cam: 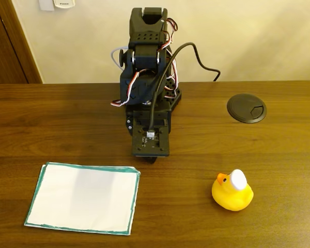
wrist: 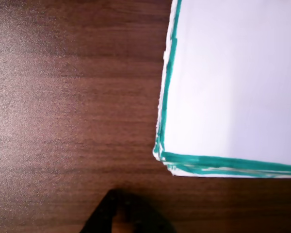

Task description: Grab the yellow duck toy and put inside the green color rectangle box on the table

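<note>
The yellow duck toy (cam: 232, 191), with its orange beak and white cap, stands on the dark wooden table (cam: 51, 124) at the front right. At the front left lies the green color rectangle box (cam: 83, 198), a white sheet with a green border; its corner shows in the wrist view (wrist: 233, 87). My black arm is folded at the table's middle, and the gripper (cam: 151, 157) points down at the wood between the sheet and the duck, close to the sheet's corner and well apart from the duck. In the wrist view the gripper (wrist: 117, 195) tips meet in a point with nothing held.
A round black disc (cam: 246, 108) is set into the table at the back right. A beige wall runs behind the arm, with a wooden door frame (cam: 15, 41) at the left. Loose cables (cam: 196, 57) arch over the arm.
</note>
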